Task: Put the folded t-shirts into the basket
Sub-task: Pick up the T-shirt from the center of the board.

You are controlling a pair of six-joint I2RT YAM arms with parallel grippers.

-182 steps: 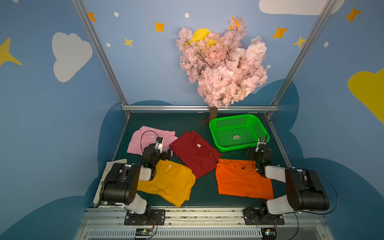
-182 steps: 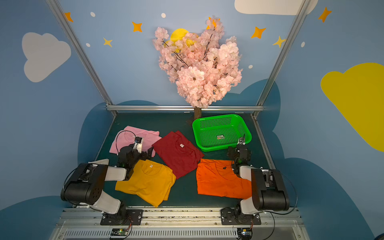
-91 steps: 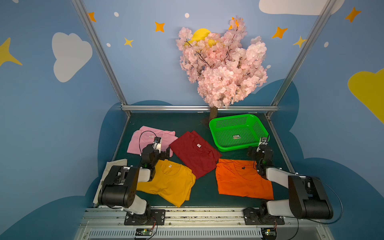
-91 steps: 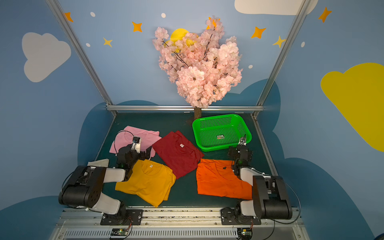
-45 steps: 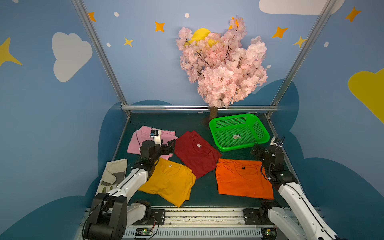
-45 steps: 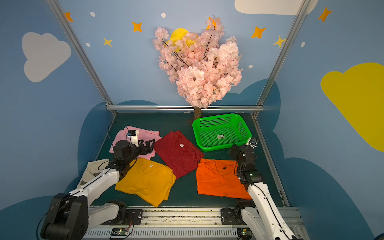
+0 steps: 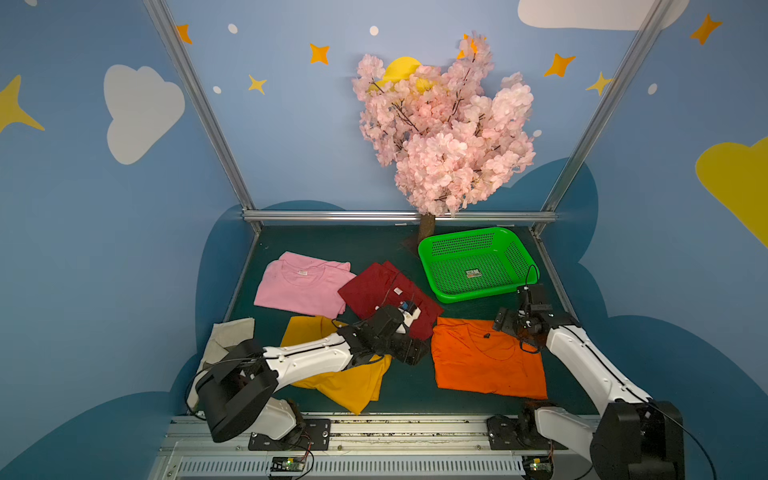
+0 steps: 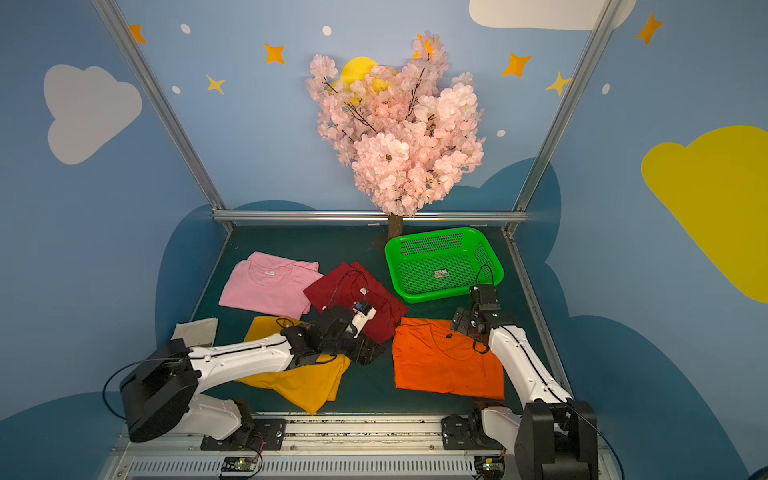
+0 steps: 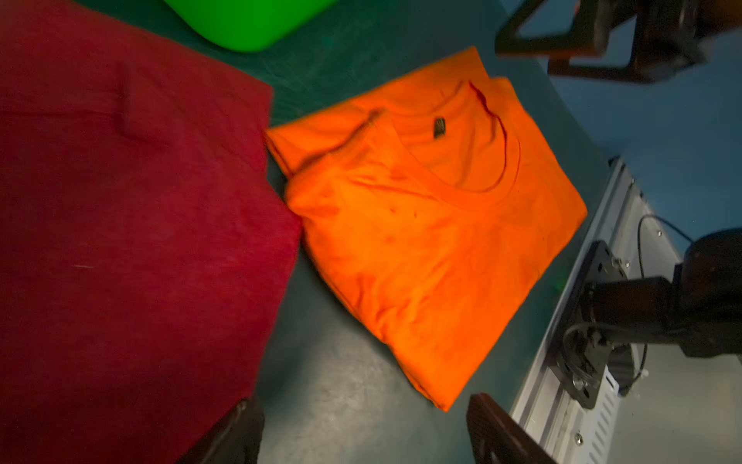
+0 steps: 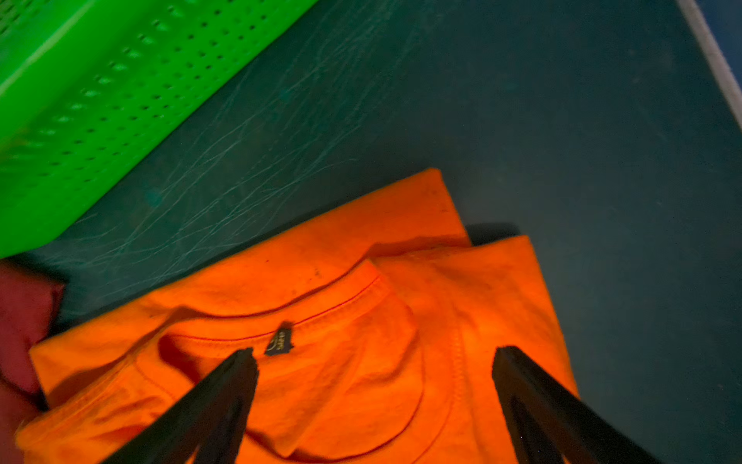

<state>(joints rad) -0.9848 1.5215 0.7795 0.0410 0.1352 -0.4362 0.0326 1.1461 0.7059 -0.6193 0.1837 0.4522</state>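
The left pincer [image 7: 413, 353] hangs low with its fingers spread wide and nothing between them. In the left wrist view only the bare dark green surface [image 9: 341, 381] shows in the gap. The dark red t-shirt [image 7: 374, 291] lies just beside one finger [image 9: 237, 434], its near corner right at the pincer. The orange t-shirt [image 9: 421, 241] lies ahead of the pincer and toward the other finger, close to but not between them. Whether the fingertips touch the surface cannot be told. The mustard yellow t-shirt [image 7: 345, 382] lies under the left forearm, behind the pincer, and the light pink t-shirt [image 7: 299, 286] is just beyond it, beside the dark red one.

The right pincer [image 10: 373, 401] is also spread wide and grips nothing. It hovers above the collar end of the orange t-shirt [image 10: 321, 281], with both fingers over the cloth. The small dark neck label [image 10: 280, 342] sits just ahead of one finger [image 10: 225, 393].

The green basket [image 7: 478, 296] stands beyond the right pincer, near it but apart, with a strip of surface between basket and orange shirt. A small sticker [image 7: 473, 273] lies on the basket's mesh floor. All four folded shirts lie flat on the surface outside the basket, as both top views show.
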